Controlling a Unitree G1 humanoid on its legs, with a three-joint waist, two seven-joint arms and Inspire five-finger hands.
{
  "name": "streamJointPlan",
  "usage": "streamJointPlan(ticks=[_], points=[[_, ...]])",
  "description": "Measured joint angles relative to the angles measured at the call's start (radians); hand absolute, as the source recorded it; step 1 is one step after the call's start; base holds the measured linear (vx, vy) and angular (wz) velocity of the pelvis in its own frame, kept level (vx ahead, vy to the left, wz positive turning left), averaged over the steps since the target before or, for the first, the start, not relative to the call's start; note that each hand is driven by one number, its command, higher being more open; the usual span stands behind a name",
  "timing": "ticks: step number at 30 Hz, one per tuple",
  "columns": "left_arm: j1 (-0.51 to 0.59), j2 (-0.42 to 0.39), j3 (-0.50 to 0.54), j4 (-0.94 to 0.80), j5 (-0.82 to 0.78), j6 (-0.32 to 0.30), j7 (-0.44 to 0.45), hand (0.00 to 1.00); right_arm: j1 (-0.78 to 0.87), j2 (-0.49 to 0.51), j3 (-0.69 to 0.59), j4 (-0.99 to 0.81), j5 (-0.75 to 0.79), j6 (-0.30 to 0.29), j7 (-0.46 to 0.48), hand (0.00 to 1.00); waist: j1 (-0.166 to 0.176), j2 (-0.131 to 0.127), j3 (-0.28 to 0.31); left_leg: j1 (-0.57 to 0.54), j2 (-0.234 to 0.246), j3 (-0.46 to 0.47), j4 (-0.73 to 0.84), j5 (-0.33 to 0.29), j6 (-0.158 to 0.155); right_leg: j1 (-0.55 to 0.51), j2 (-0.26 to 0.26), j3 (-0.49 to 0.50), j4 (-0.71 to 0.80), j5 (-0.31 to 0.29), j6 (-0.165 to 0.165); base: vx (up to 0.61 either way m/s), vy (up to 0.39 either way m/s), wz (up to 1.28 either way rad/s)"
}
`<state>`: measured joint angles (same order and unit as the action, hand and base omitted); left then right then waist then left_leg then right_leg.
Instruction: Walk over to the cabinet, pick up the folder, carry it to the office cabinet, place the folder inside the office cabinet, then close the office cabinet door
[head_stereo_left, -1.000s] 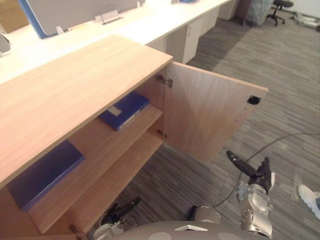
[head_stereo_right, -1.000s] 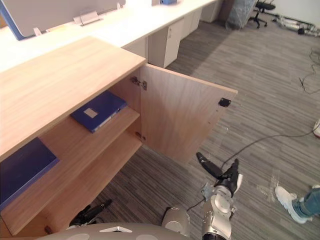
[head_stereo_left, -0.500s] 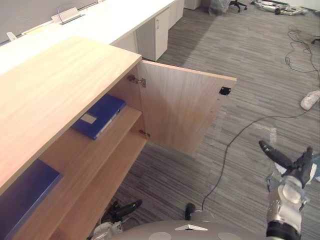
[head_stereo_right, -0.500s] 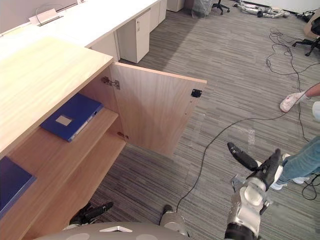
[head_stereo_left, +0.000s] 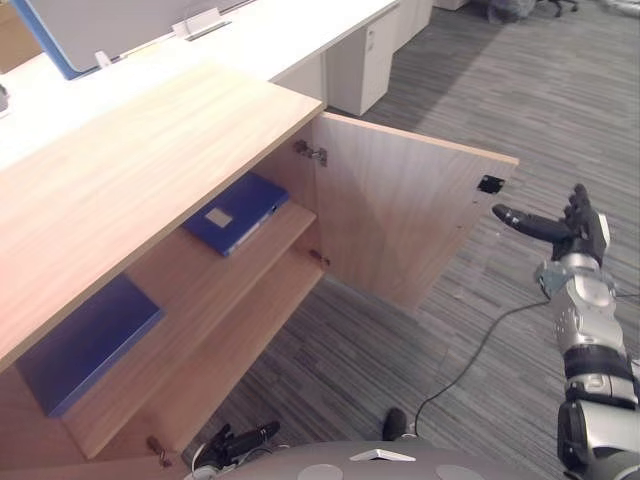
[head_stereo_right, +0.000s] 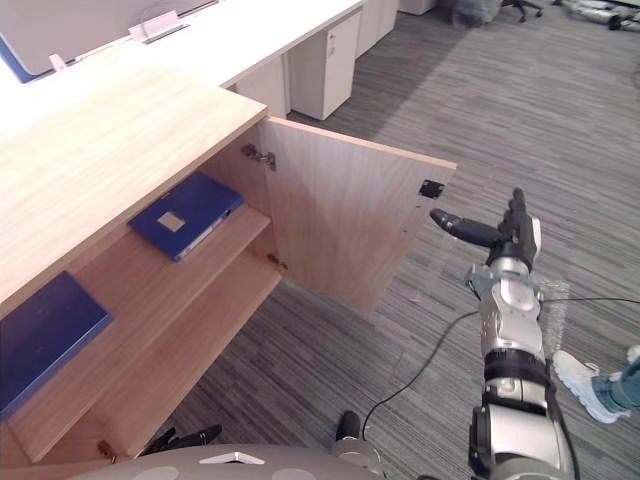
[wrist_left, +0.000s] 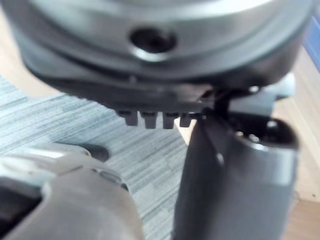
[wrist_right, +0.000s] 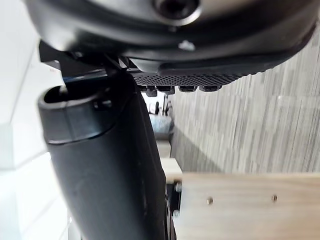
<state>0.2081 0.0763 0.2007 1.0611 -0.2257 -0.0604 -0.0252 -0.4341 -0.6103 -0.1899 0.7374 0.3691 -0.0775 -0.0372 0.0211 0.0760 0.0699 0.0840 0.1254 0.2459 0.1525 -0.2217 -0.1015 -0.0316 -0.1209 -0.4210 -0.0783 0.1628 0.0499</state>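
The blue folder (head_stereo_left: 236, 212) lies flat on the upper shelf (head_stereo_left: 190, 300) of the open office cabinet (head_stereo_left: 130, 170), near the hinges. The right hand (head_stereo_right: 510, 238), fingers straight and empty, hovers near the free edge of the door (head_stereo_left: 400, 215). The left hand (head_stereo_left: 238, 440) hangs low, relaxed and empty.

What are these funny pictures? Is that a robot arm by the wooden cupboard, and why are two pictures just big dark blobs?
It is a walking robot with two arms and dark hands. The two wide pictures come from cameras in its head, looking down. The two close ones come from cameras on its wrists, so each hand looks huge. The right hand is raised, fingers straight, near the open door of the cupboard; it holds nothing. The left hand hangs low, empty too. On the upper shelf lie a blue folder and a second folder.
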Motion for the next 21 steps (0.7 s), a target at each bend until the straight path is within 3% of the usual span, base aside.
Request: streamJointPlan(ticks=[4, 13, 18, 21], points=[[0.008, -0.001, 0.001, 0.000, -0.008, -0.001, -0.007, 1.00, -0.155, -0.058, 0.130, 0.141, 0.009, 0.002, 0.067, 1.00, 0.011, 0.024, 0.019, -0.014, -0.011, -0.046, -0.001, 0.015, 0.005, 0.011, -0.016, -0.041, 0.000, 0.001, -0.001, -0.06, 0.048, 0.30], [0.021, -0.016, 0.033, -0.009, -0.043, -0.004, -0.032, 1.00, -0.381, -0.163, 0.241, 0.349, 0.051, 0.011, 0.080, 1.00, 0.004, 0.052, 0.073, -0.032, -0.046, -0.097, 0.003, 0.031, 0.027, 0.023, -0.048, -0.082, -0.001, 0.015, 0.009, -0.06, 0.078, 0.16], [0.029, -0.016, 0.054, -0.009, -0.044, -0.004, -0.039, 1.00, -0.399, -0.188, 0.291, 0.343, 0.098, 0.019, 0.089, 1.00, -0.002, 0.061, 0.098, -0.038, -0.047, -0.113, 0.018, 0.032, 0.028, 0.034, -0.050, -0.094, -0.002, 0.015, 0.010, -0.06, 0.048, 0.09], [0.028, -0.016, 0.056, -0.011, -0.047, -0.004, -0.045, 1.00, -0.380, -0.227, 0.389, 0.253, 0.130, 0.027, 0.099, 1.00, -0.021, 0.060, 0.124, -0.040, -0.042, -0.112, 0.018, 0.034, 0.025, 0.030, -0.047, -0.087, -0.008, 0.013, 0.007, -0.07, 0.021, -0.05]])
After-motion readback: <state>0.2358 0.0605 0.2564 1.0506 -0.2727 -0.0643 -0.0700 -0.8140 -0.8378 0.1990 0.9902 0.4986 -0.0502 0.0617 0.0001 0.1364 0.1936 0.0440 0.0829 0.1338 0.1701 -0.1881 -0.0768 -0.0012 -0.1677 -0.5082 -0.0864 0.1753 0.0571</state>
